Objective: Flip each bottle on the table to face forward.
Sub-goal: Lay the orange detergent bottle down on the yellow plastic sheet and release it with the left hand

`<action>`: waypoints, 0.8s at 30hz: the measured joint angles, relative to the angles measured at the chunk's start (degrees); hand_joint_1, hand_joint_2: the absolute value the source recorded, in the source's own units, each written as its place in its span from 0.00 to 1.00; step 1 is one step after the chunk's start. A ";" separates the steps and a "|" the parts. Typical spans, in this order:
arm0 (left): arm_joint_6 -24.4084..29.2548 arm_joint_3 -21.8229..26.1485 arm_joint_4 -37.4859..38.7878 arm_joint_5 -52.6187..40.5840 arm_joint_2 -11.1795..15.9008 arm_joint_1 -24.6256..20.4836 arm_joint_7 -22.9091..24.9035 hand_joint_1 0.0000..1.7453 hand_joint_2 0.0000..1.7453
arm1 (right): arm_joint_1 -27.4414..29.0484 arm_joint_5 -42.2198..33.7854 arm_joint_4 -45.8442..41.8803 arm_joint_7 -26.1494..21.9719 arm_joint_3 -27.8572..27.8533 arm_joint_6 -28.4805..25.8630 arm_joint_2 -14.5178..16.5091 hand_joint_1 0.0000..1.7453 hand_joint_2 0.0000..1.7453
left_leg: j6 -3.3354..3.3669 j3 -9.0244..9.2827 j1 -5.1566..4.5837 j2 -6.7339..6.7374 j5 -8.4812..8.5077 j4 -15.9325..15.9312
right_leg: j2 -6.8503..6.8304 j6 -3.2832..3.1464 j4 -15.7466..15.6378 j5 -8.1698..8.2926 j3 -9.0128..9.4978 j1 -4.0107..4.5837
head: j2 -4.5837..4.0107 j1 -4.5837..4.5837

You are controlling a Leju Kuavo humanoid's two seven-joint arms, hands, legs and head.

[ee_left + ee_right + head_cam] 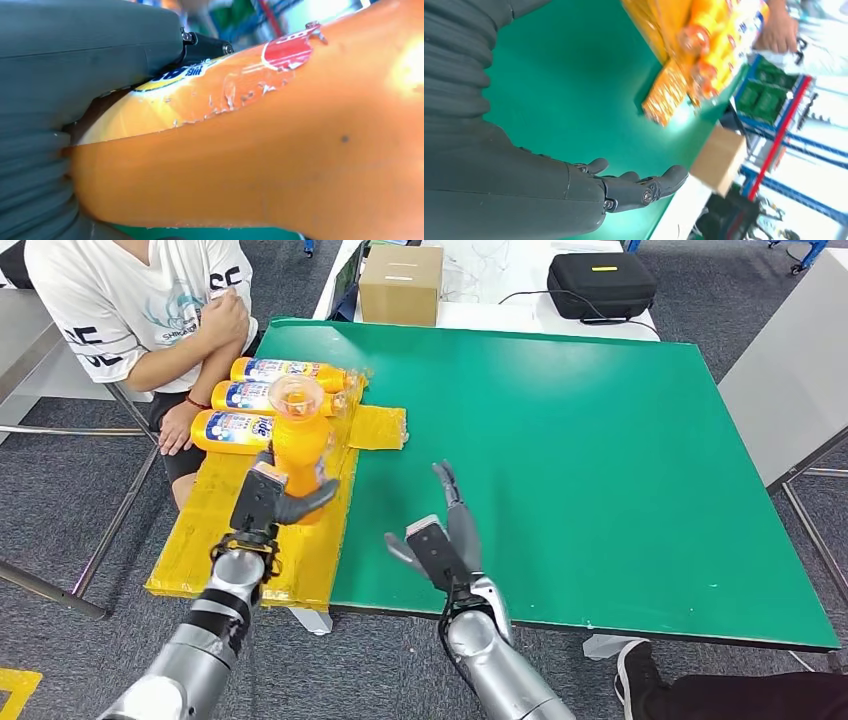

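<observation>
Orange bottle [298, 445] was upright in the left hand [268, 502], gripped low on its body, label scuffed (peeling at the edge), clear cap up, over the yellow mat [215, 510]. Three more bottles [262, 398] lay flat just behind it. Right hand [446, 538] was released, fingers spread, over bare green table [600, 470] with open room to its right.
</observation>
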 joint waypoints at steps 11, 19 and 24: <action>24.33 1.21 12.78 -35.80 8.18 -7.27 6.34 1.00 1.00 | 1.40 -1.69 -5.79 -1.42 -1.95 0.13 -1.15 0.00 1.00 | -0.01 0.00 0.01 0.07 -0.01 0.00 | 0.04 -0.01 0.01 -0.01 -0.03 0.00 | 0.00 0.00; 25.08 0.74 21.17 -53.37 13.24 -6.77 10.11 1.00 1.00 | 1.40 -3.23 -6.11 -2.62 -1.97 1.42 -1.91 0.00 1.00 | -0.01 -0.01 0.02 0.09 -0.01 -0.01 | 0.04 -0.02 0.01 -0.02 -0.04 0.00 | 0.00 0.02; 22.34 -0.75 25.85 -55.45 14.67 -6.51 8.10 1.00 1.00 | 1.40 -3.92 -6.18 -2.99 -1.97 2.37 -2.22 0.00 1.00 | -0.01 -0.02 0.01 0.07 -0.01 -0.01 | 0.04 -0.02 0.01 -0.02 -0.05 0.00 | 0.00 0.03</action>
